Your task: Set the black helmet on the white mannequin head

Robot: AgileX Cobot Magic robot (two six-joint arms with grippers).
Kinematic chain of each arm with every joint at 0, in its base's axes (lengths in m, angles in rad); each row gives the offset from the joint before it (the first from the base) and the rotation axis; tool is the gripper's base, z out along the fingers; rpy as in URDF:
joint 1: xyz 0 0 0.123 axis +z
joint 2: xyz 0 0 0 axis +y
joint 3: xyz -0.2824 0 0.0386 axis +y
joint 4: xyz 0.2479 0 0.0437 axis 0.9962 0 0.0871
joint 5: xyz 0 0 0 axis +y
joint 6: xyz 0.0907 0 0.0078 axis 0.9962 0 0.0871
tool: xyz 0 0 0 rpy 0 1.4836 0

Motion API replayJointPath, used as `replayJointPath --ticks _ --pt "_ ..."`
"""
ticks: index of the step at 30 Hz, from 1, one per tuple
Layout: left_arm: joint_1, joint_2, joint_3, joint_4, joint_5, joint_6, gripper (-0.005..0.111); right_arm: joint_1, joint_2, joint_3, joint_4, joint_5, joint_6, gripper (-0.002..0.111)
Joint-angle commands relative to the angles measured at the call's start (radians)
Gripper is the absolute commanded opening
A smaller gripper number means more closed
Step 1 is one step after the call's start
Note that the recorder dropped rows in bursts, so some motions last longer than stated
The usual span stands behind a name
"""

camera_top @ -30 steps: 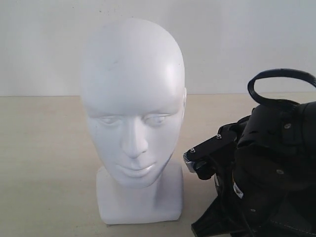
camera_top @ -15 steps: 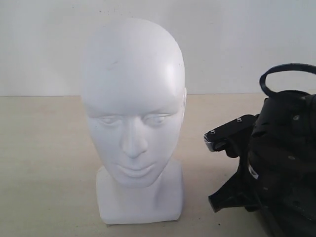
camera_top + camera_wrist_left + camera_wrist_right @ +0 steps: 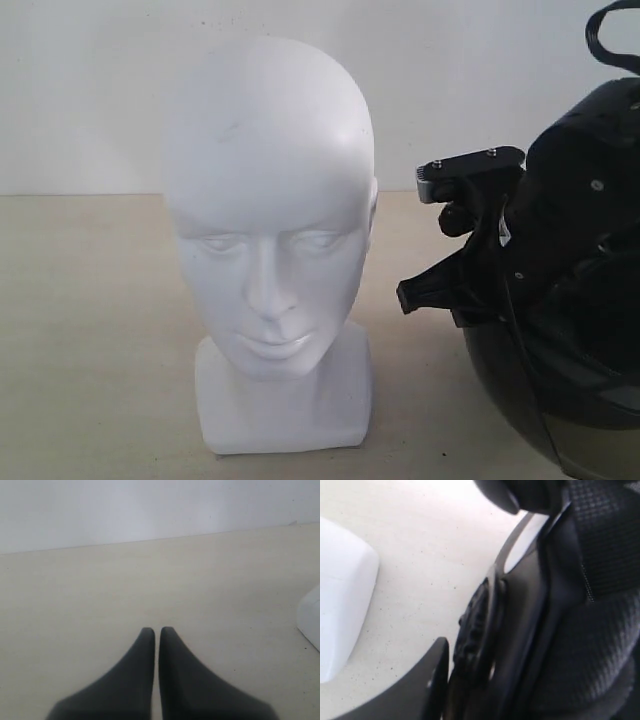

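right gripper (image 3: 470, 215) clamps the helmet (image 3: 560, 400) by its padded rim near the right edge of the table (image 3: 90, 330), leaving the opening free for the head (image 3: 270, 200), i'd say. left gripper (image 3: 156, 630) closed, empty.

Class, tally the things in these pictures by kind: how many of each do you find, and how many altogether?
white mannequin head: 1
black helmet: 1
Grippers: 2 (left gripper, right gripper)
Total: 4
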Motion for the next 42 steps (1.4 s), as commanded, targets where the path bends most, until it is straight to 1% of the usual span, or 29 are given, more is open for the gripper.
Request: replayJointPath --ticks 1,6,11,14,18,22,24,27,33,37,40,42 --pt "0.002 -0.003 0.003 -0.011 -0.009 -0.003 0.004 -0.007 -0.017 -0.041 -0.045 0.019 -0.018 0.000" --pt "0.002 -0.003 0.003 -0.011 -0.009 -0.003 0.004 -0.007 -0.090 -0.110 -0.045 0.076 -0.025 0.000" --pt "0.002 -0.003 0.003 -0.011 -0.009 -0.003 0.004 -0.007 -0.251 -0.135 -0.052 0.112 -0.041 0.000" --pt "0.002 -0.003 0.003 -0.011 -0.009 -0.003 0.004 0.000 -0.399 -0.135 -0.046 0.093 -0.044 0.000" --pt "0.002 -0.003 0.003 -0.011 -0.009 -0.003 0.004 0.044 -0.555 -0.135 -0.042 0.079 -0.058 0.000" --pt "0.002 -0.003 0.003 -0.011 -0.009 -0.003 0.004 0.046 -0.603 -0.135 -0.047 0.074 -0.069 0.000" --pt "0.002 -0.003 0.003 -0.011 -0.009 -0.003 0.004 0.046 -0.620 -0.135 -0.047 0.041 -0.116 0.000" --pt "0.002 -0.003 0.003 -0.011 -0.009 -0.003 0.004 0.046 -0.653 -0.135 -0.047 -0.062 -0.156 0.000" --pt "0.002 -0.003 0.003 -0.011 -0.009 -0.003 0.004 0.046 -0.730 -0.124 -0.062 -0.347 -0.193 0.000" --pt "0.002 -0.003 0.003 -0.011 -0.009 -0.003 0.004 0.046 -0.800 -0.048 -0.140 -0.557 -0.209 0.000" --pt "0.002 -0.003 0.003 -0.011 -0.009 -0.003 0.004 0.046 -0.851 0.054 -0.202 -0.734 -0.241 0.000" --pt "0.002 -0.003 0.003 -0.011 -0.009 -0.003 0.004 0.046 -0.875 0.112 -0.206 -0.849 -0.269 0.000"
